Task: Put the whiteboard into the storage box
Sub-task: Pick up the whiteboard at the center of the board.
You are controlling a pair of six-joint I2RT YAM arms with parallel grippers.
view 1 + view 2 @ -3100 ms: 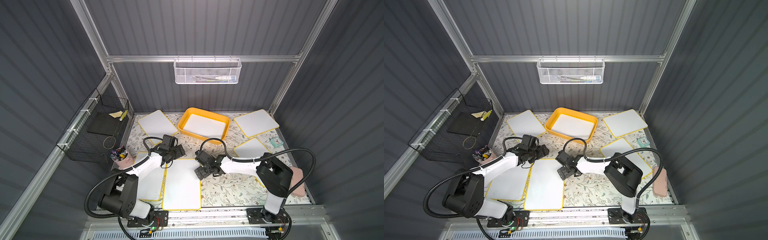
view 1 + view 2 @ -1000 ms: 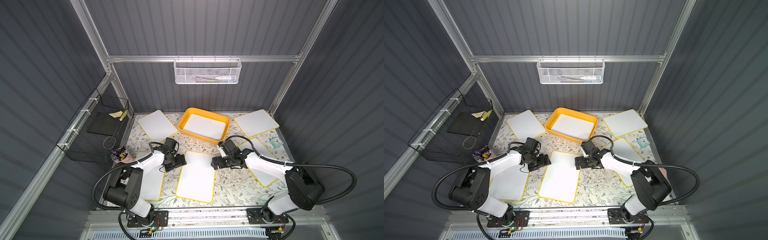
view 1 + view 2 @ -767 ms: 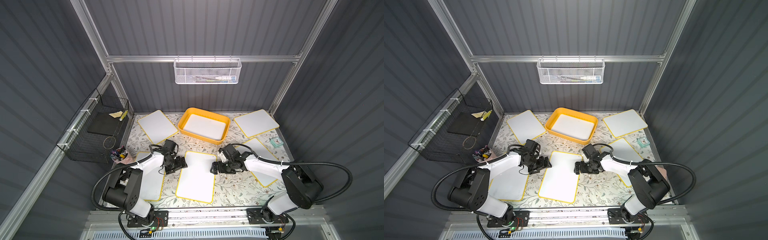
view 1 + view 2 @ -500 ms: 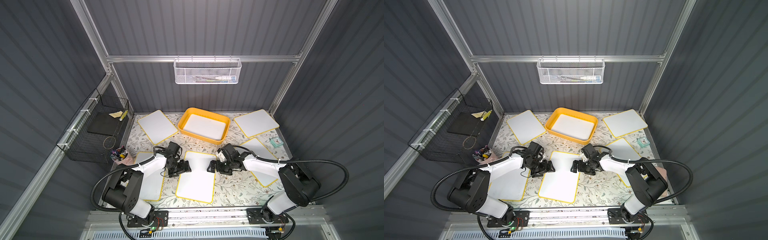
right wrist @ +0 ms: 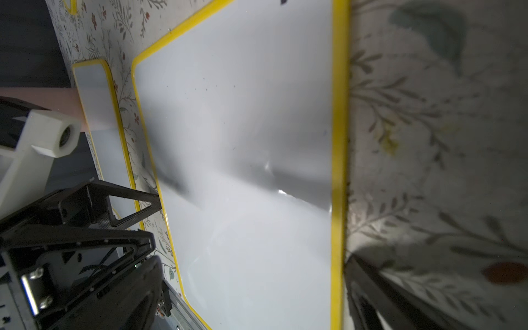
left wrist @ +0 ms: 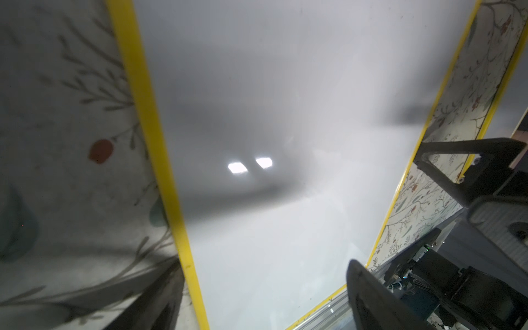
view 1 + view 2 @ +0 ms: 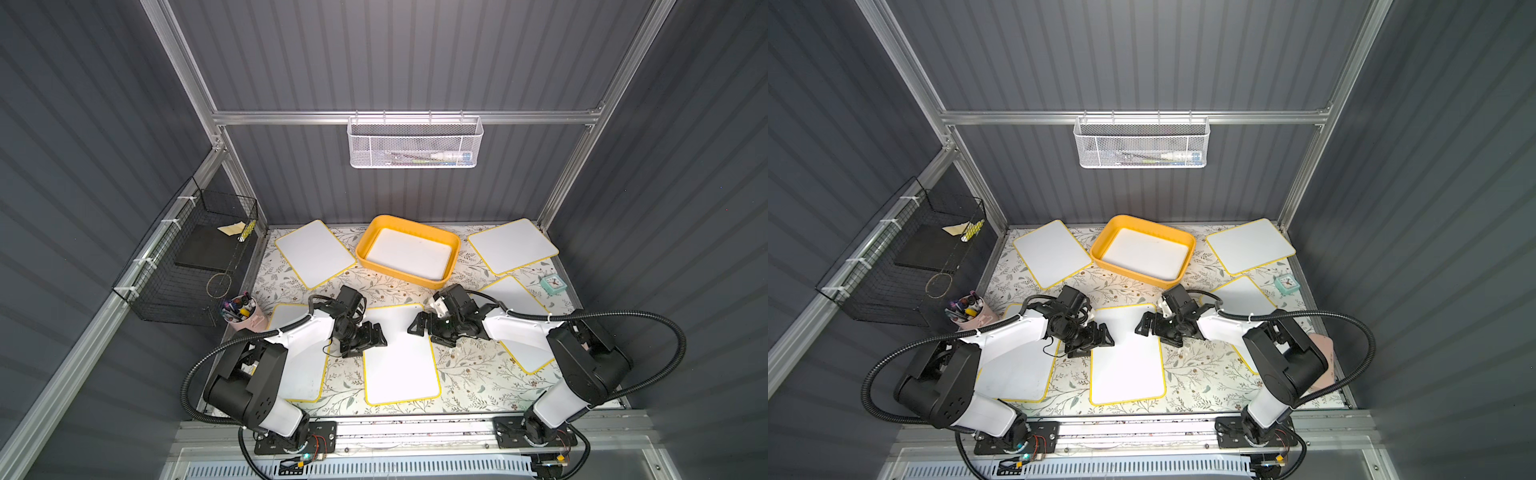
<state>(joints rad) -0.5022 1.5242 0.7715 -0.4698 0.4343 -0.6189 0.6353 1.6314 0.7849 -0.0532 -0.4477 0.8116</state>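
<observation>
A whiteboard point(image 7: 399, 357) point(image 7: 1125, 357) with a yellow rim lies flat on the floral cloth in the middle of the table. My left gripper point(image 7: 372, 338) point(image 7: 1100, 336) is open at its left edge: in the left wrist view one finger is over the cloth beside the yellow rim, the other over the whiteboard point(image 6: 271, 114). My right gripper point(image 7: 419, 328) point(image 7: 1144, 324) is open at the right edge, spanning the whiteboard point(image 5: 243, 114) the same way. The yellow-orange storage box point(image 7: 399, 276) point(image 7: 1142, 276) stands behind them with a white board lying inside.
Other white boards point(image 7: 515, 299) lie at back left point(image 7: 313, 253), back right point(image 7: 513, 245), under the left arm point(image 7: 299, 365) and under the right arm. A pink pen cup point(image 7: 243, 313), a teal clock point(image 7: 552, 283), a black wire basket point(image 7: 195, 257) and a white mesh basket point(image 7: 413, 143) surround them.
Both grippers have closed in on the middle board from either side, and the board has turned a little, lying squarer to the table front. Both stay open.
</observation>
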